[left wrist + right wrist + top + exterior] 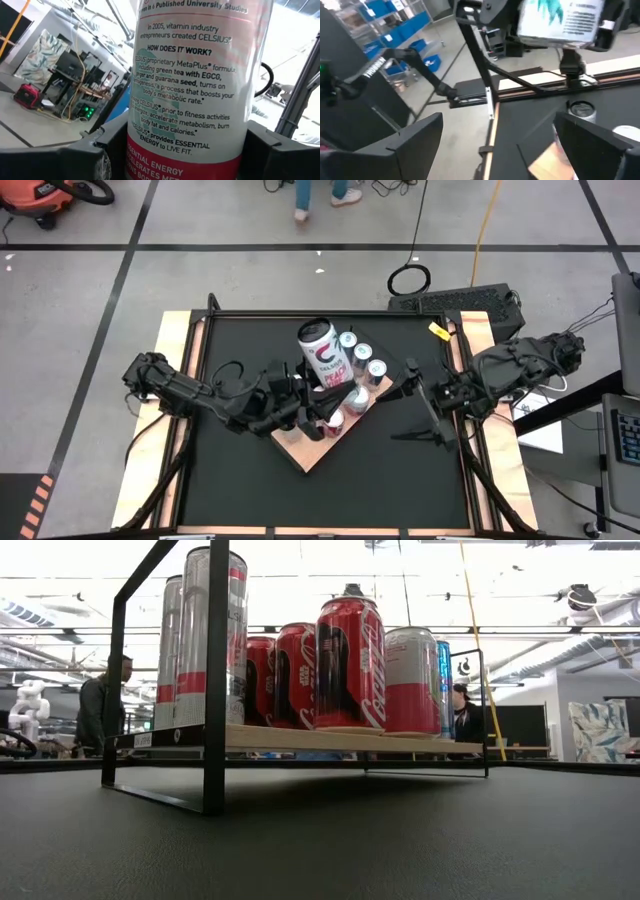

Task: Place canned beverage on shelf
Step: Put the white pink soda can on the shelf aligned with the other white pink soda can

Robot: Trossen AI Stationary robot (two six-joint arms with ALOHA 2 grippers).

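Note:
A white and pink Celsius canned beverage (325, 352) hangs above the shelf (305, 450), with my left gripper (305, 388) shut on it. The shelf is a light wooden board on a black frame (300, 738), turned cornerwise at the table's middle. Several cans stand on it: silver-topped ones (362, 352) in the high view, red ones (350, 660) in the low view. In the left wrist view the can's label (187, 75) fills the picture. My right gripper (418, 395) stands open to the right of the shelf, with nothing between its fingers (415, 145). My left gripper pinches the can's lower body, at the pink band (150, 157), between its two fingers (102, 150), one on each side. The fingers come from the table's left, slanting upward, and lie across the can. The can is lifted clear of the shelf and tilted, its top (317, 332) toward the far edge.
Bare black tabletop (330, 500) lies on the near side of the shelf. The shelf's black frame posts (213, 690) rise above the board. People (100, 700) stand in the room behind, and feet (320, 195) show on the floor beyond the far edge.

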